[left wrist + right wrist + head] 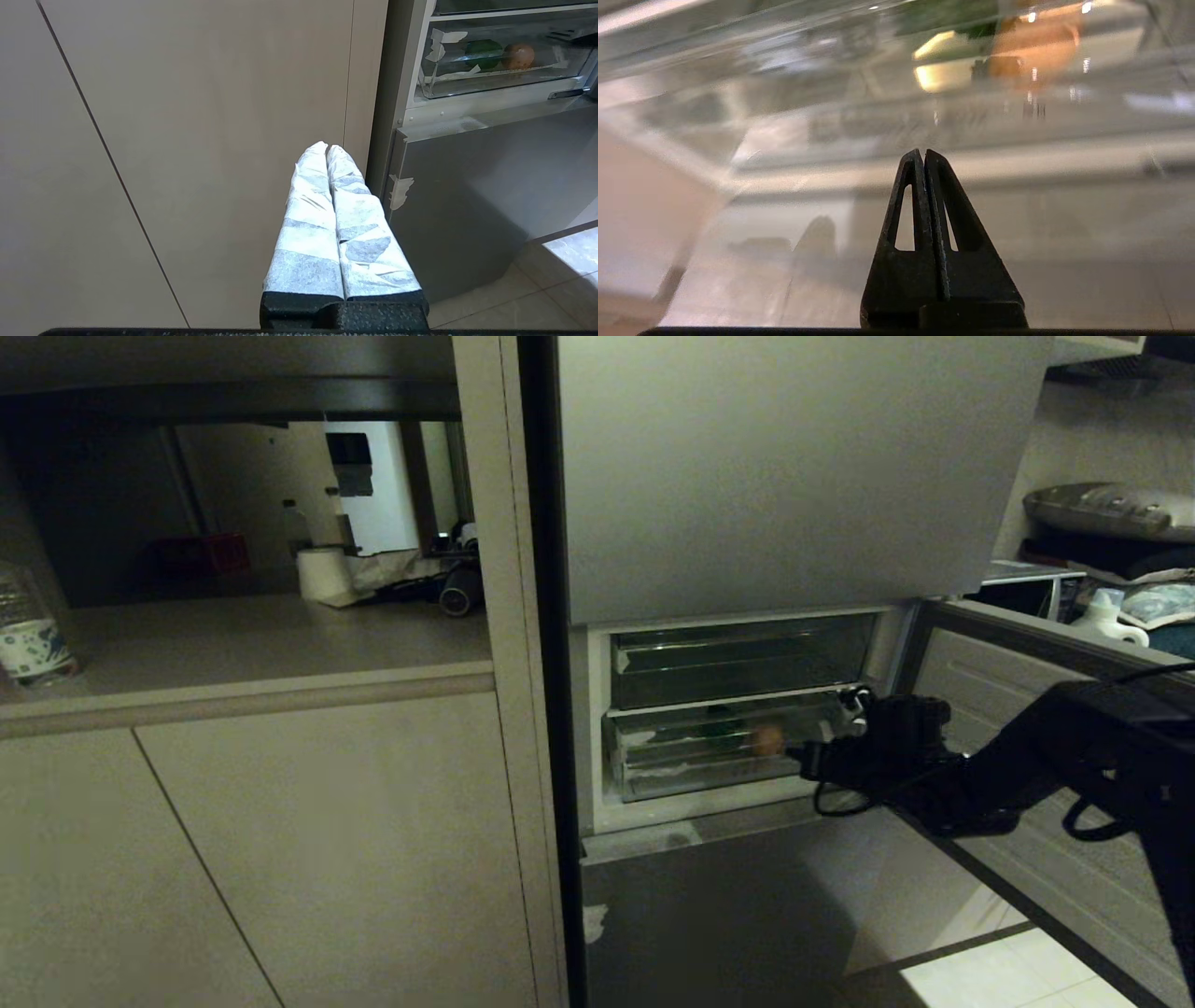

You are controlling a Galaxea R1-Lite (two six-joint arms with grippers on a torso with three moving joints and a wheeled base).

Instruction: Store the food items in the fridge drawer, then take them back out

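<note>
Right gripper (805, 758) fingers (920, 186) are clenched, empty — just ahead, the fridge drawer (709, 767) is seen holding an orange-brown food item (766, 739); left gripper (327, 149) fingers are pressed together too.

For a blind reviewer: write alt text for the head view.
The right gripper, shut, reaches to the front of the clear fridge drawer, where a round orange-brown food item sits beside a green one. The fridge door stands open at right; beige cabinets fill the left.

food items (502, 54) in fridge drawer (495, 84), cabinet (187, 140) left
</note>
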